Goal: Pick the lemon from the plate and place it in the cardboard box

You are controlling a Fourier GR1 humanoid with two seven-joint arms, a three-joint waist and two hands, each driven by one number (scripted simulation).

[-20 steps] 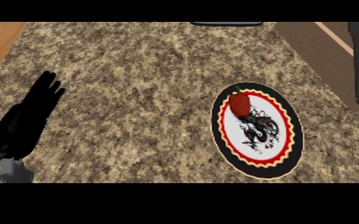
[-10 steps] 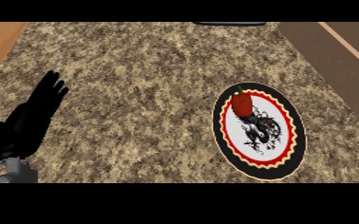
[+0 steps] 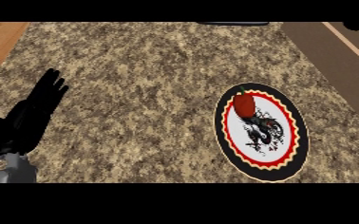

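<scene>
left hand at the view's left edge, spread, fingers straight, holding nothing; i read it a touch higher than a second ago. the fruit looks red to me and lies on the plate's upper part, on the counter's right side. both unmoved.

There is one round plate on one speckled counter, and one red thing lies on that plate. One black hand shows, the robot's left hand, at the left side. Two dark things peek in at the far edge, too cut off to tell what they are.
</scene>
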